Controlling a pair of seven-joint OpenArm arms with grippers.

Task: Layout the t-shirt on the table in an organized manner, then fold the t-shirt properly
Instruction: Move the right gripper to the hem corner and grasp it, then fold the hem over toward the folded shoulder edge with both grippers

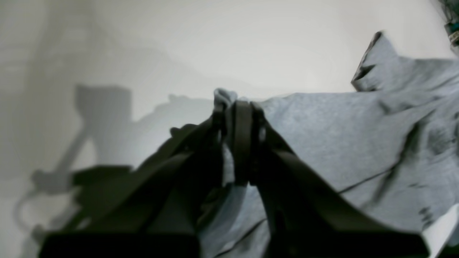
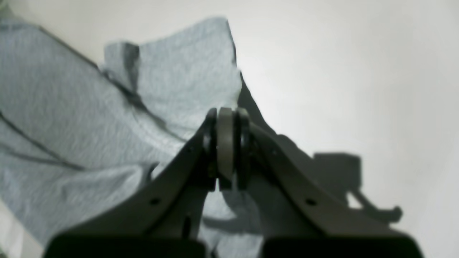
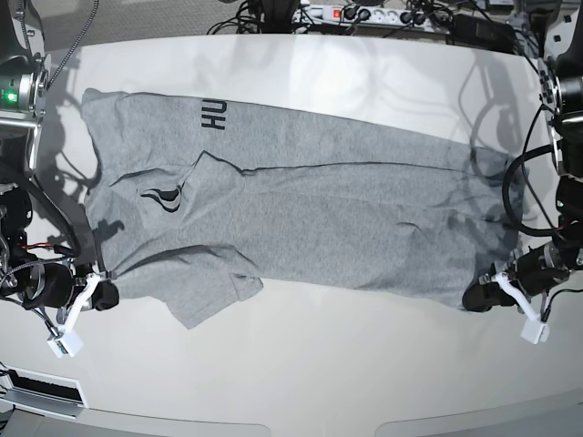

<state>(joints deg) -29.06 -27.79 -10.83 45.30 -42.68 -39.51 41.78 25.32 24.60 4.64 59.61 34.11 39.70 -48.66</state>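
Under my left wrist, my left jaws (image 1: 238, 107) clamp a t-shirt (image 1: 340, 143) edge. Right wrist: right jaws (image 2: 226, 118) pinched together on its hem. Base: shirt sprawls mid-counter (image 3: 364, 82), rumpled toward nine o'clock; spreading step, likely needing outward tension.

1. A robotics lab or test bench, most likely.
2. A big glossy white table (image 3: 301, 364) fills the base view, with a robot arm mounted at each side.
3. Along the far edge lie a power strip (image 3: 364, 14) and tangled cables (image 3: 264, 14).
4. Loose wires (image 3: 524, 196) trail from the arms; beyond the table little shows clearly.
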